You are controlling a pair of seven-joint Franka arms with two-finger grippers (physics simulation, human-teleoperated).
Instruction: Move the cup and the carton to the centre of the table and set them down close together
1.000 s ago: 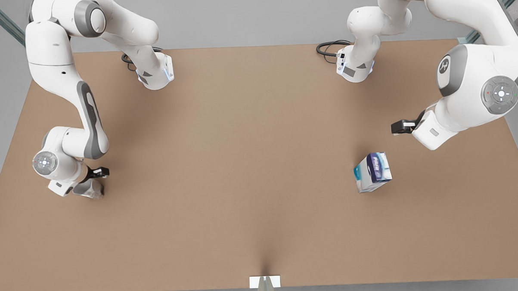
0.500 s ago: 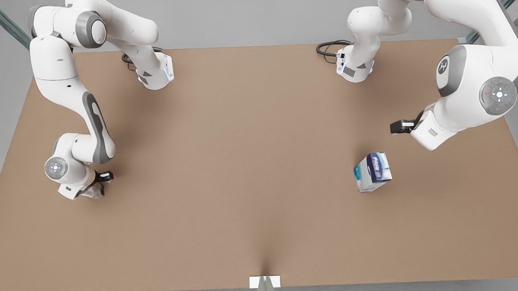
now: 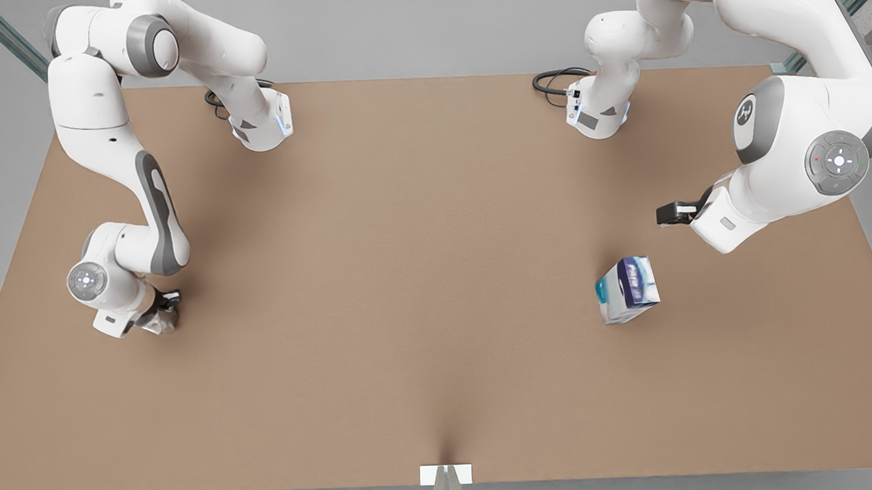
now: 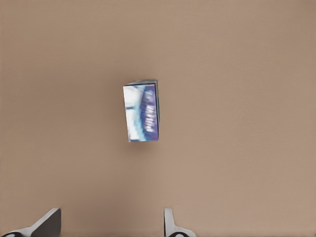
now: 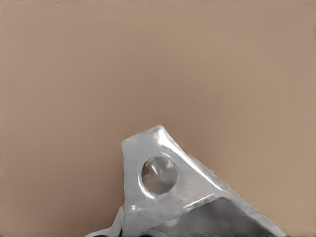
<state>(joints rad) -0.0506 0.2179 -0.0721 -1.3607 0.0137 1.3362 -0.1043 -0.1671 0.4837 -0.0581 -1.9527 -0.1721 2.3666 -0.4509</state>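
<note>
The silvery-grey faceted cup (image 3: 165, 325) sits near the edge of the light brown table (image 3: 408, 275) at the front view's left. My right gripper (image 3: 159, 313) is down right over it. In the right wrist view the cup (image 5: 182, 197) looms very close. The white carton (image 3: 627, 289) with blue and teal panels stands at the front view's right. It lies well ahead of my left gripper (image 4: 109, 226), which is open and holds nothing; the carton (image 4: 142, 112) is apart from it.
Both arm bases (image 3: 261, 128) (image 3: 597, 116) stand at the table's far edge with black cables (image 3: 553, 81) beside them. A small white marker (image 3: 445, 474) sits at the middle of the near edge. A wide stretch of bare table separates cup and carton.
The right arm's wrist has swung and settled lower over the cup, covering more of it. The left arm has edged slightly. The carton has not moved.
</note>
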